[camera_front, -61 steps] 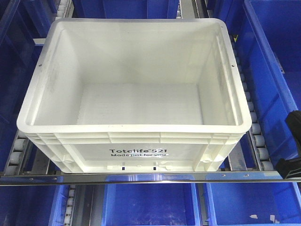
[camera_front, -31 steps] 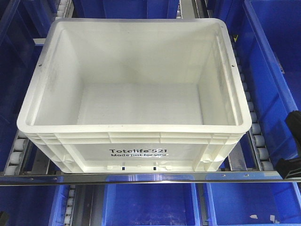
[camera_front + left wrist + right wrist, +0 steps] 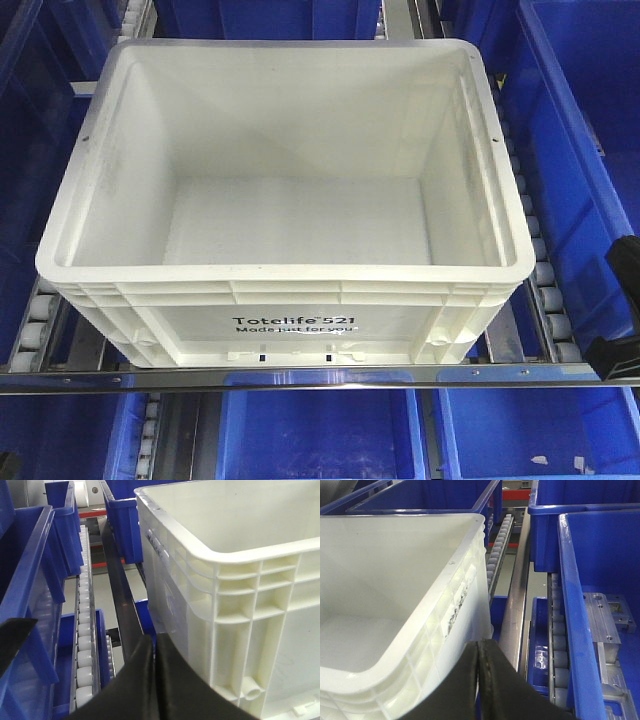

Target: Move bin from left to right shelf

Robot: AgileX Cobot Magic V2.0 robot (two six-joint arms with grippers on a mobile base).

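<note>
Between both shut grippers (image 3: 155, 680) (image 3: 479, 680) sits the bin (image 3: 290, 215).

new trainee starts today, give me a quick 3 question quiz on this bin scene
1. True or false: the white Totelife bin is empty.
2. What colour are the neighbouring bins? A red, B blue, C green.
3. What does the white bin sit on?

Key:
1. True.
2. B.
3. Roller tracks on a shelf with a metal front rail. In the wrist views, the left gripper and right gripper are shut and empty beside its lower corners.
</note>
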